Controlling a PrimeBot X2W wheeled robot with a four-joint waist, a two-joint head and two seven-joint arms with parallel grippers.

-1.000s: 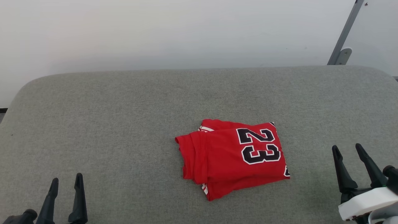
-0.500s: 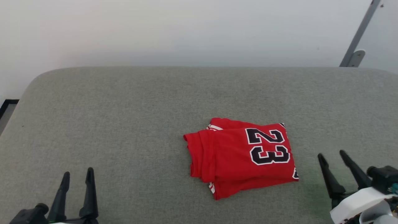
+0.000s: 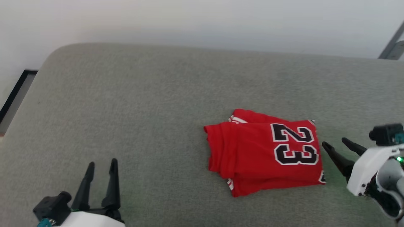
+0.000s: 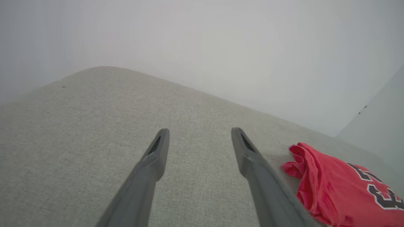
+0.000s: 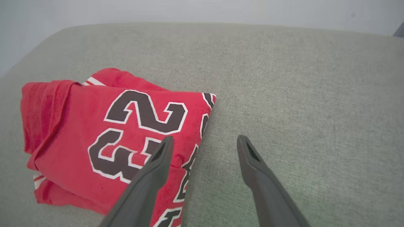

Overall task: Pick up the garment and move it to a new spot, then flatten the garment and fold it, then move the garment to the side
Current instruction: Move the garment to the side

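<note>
The garment (image 3: 268, 154) lies folded into a compact red rectangle on the grey cushion, its black "23" facing up and bits of white stripe trim showing at the edges. My right gripper (image 3: 334, 144) stands open just off the garment's right edge, fingers pointing toward it. In the right wrist view the garment (image 5: 104, 138) fills the left half, and one fingertip (image 5: 165, 145) hovers over its right edge. My left gripper (image 3: 102, 165) is open at the lower left, well away from the shirt. The left wrist view shows the garment (image 4: 334, 189) at lower right.
The grey fabric cushion (image 3: 142, 104) spreads wide around the shirt, with a rounded back-left corner. A pale wall rises behind it. A dark-framed strip of floor (image 3: 14, 94) shows at far left and a grey metal bar (image 3: 393, 47) at the upper right.
The head camera has swung left and down, so the whole scene shifted right. The right gripper has come in close to the garment's right edge. The garment lies as before.
</note>
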